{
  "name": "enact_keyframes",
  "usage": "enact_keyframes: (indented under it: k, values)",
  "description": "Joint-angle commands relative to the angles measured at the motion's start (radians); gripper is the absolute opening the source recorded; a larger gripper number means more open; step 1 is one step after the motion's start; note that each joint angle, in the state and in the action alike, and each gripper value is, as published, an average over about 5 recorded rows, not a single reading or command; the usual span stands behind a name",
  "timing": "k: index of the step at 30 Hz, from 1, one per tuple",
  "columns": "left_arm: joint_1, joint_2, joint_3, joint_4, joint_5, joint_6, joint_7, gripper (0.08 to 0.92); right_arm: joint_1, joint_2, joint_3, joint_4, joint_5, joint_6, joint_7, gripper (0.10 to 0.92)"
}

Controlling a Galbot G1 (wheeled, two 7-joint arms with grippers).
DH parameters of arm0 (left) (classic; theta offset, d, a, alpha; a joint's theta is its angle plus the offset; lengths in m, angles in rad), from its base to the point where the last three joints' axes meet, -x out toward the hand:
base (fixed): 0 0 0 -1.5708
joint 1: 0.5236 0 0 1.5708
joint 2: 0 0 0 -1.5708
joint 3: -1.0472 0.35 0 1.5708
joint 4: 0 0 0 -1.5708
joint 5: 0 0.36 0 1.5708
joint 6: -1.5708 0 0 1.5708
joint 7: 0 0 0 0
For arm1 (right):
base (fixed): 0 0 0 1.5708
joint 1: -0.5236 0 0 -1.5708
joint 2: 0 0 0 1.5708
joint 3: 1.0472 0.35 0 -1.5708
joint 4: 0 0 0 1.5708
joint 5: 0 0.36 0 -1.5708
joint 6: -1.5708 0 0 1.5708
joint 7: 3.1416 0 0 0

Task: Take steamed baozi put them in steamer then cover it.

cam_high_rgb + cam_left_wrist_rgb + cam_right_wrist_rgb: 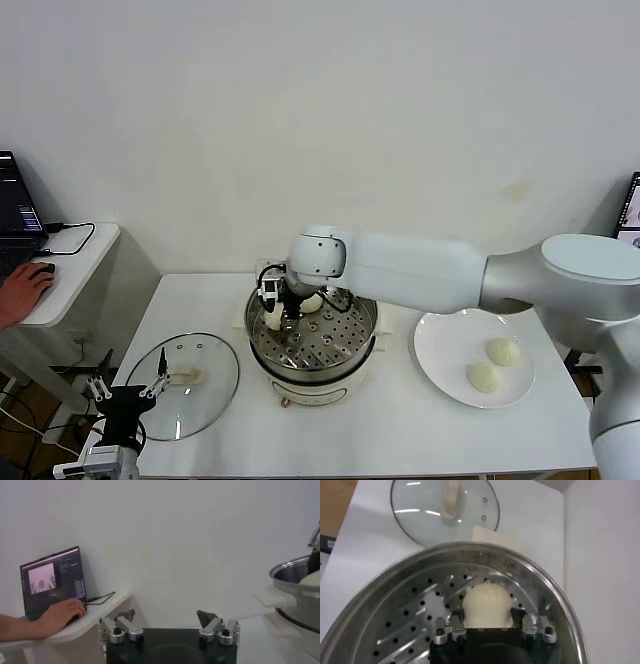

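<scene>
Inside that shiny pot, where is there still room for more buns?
The steamer tray is mostly bare on its near, front half. The back is crowded: the right claw holds a baozi there, with another bun beside it. Two buns wait on the plate.

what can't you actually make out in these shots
- Whether the baozi in the right gripper touches the steamer tray: hidden by the gripper in the right wrist view.
- Any bun already in the steamer: head view, right arm covers the far side.
- Laptop screen contents: too small.
</scene>
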Motion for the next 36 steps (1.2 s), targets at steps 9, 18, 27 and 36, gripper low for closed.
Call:
enact_keyframes:
  k: [9,18,27,36]
  values:
    - [0.004,-0.002,-0.002,-0.005,0.001,0.000,0.000,0.823,0.091,-0.059,0.010,0.058,-0.018,0.002,-0.138,0.773]
    - [0.006,0.005,-0.004,-0.009,0.000,0.001,0.001,0.823,0.264,-0.437,-0.014,0.246,-0.209,0.213,-0.439,0.823]
    - [0.013,0.015,0.001,-0.006,0.001,0.000,0.002,0.823,0.219,-0.847,0.004,0.375,-0.425,0.400,-0.564,0.823]
    - [0.018,0.009,0.008,-0.009,0.009,0.000,0.004,0.823,-0.065,-1.024,0.161,0.397,-0.629,0.491,-0.543,0.823]
